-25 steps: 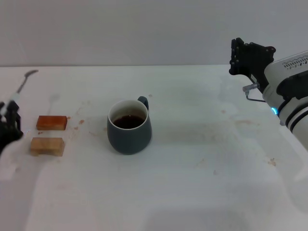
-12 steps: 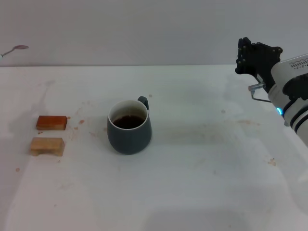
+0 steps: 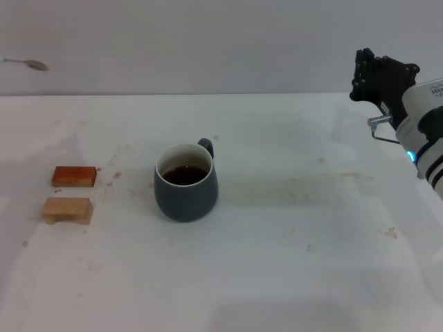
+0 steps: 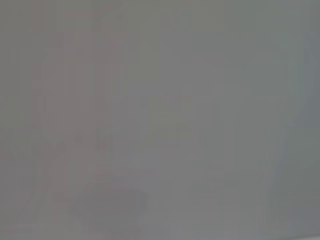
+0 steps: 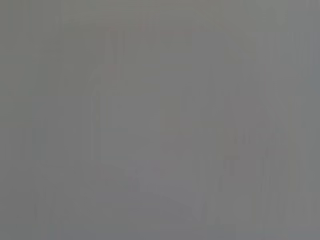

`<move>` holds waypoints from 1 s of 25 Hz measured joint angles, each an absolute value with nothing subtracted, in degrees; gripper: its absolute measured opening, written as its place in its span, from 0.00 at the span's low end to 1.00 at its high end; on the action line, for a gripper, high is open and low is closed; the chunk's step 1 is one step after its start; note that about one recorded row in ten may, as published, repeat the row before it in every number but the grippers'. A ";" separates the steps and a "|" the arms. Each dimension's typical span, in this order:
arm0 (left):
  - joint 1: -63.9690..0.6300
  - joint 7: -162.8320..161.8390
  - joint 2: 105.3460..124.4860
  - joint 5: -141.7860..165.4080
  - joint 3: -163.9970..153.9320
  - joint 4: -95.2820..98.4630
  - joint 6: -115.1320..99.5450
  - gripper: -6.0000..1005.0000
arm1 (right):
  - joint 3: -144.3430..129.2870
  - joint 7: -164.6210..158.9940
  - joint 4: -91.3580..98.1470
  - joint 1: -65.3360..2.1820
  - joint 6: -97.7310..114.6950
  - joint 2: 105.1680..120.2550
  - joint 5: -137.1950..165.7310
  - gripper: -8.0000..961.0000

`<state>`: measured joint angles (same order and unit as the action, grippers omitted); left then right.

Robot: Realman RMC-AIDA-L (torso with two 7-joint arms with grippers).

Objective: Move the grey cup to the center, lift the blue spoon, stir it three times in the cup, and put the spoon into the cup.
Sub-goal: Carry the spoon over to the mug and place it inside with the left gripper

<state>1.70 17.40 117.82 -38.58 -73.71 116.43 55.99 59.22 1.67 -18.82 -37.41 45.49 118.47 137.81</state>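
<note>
The grey cup [image 3: 185,183] stands upright on the white table, left of the middle, with dark brown liquid inside and its handle to the back right. Only the metal bowl and neck of the blue spoon [image 3: 30,65] show, up in the air at the far left edge of the head view; its handle and whatever holds it are out of view. My left gripper is out of view. My right gripper [image 3: 383,75] is raised at the far right, well away from the cup. Both wrist views show only plain grey.
An orange block [image 3: 74,176] and a tan block [image 3: 68,209] lie on the table left of the cup. The table [image 3: 297,235] has light brown stains. A pale wall stands behind the table's back edge.
The spoon has risen from just above the table at the left to high against the wall. My left gripper has left the view. My right arm has drawn back to the right.
</note>
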 joint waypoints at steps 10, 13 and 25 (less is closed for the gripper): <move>-14.50 24.83 117.67 -43.33 -57.99 117.67 86.54 0.18 | 60.29 1.67 -18.22 -37.56 45.64 118.47 137.81 0.05; -19.92 25.82 117.18 -43.00 -57.34 117.77 94.18 0.18 | 60.37 1.67 -18.19 -37.65 45.64 118.47 137.81 0.05; -26.74 27.39 117.72 -43.33 -59.52 117.65 102.16 0.18 | 60.38 1.67 -18.52 -37.17 45.57 118.52 137.81 0.05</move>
<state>-26.74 27.39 117.72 -43.33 -59.52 117.65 102.16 60.38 1.67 -18.52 -37.17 45.57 118.52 137.81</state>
